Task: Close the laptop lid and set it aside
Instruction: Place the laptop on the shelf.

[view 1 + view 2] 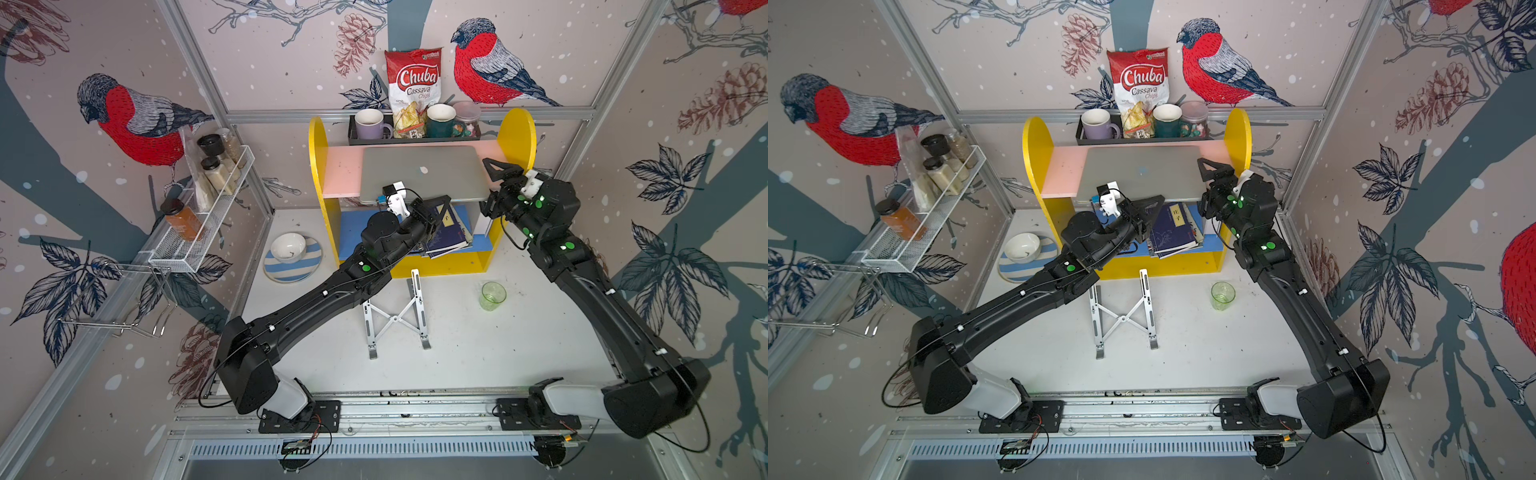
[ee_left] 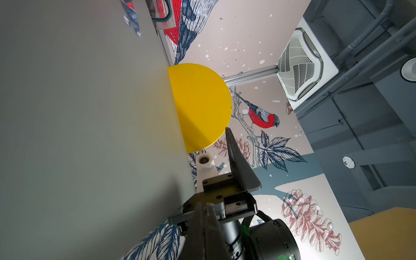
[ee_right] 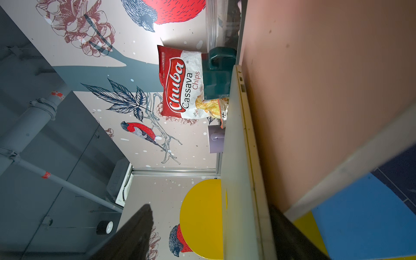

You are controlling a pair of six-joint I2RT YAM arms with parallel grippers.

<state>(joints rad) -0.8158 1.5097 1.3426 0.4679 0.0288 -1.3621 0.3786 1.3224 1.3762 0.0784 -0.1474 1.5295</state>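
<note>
The left gripper (image 1: 440, 201) is shut tight, its two black fingers pressed together with nothing between them. It sits right at the front edge of the laptop (image 1: 424, 174). I think it is there to steady or nudge that edge, not to grab it.

The right gripper (image 3: 209, 206) is open wide. One finger is above the laptop's right front corner and the other is below it, so the thin edge sits in the gap. Neither finger looks like it is squeezing. It may be set to pinch the corner or to let it go. I cannot tell which.

The lid (image 1: 1125, 178) is down flat with the little apple mark facing up, so the closing part looks done. The laptop lies on the pink shelf board (image 1: 340, 174) of the yellow bookshelf (image 1: 517, 137). Its front edge sticks out a bit past the board, which leaves room for a finger underneath.

Behind it is a black tray (image 1: 415, 140), and below it are blue books (image 1: 451, 239). The silver folding stand (image 1: 394, 319) sits bare on the white table (image 1: 457, 353), well apart from the laptop, so the laptop looks set aside.
</note>
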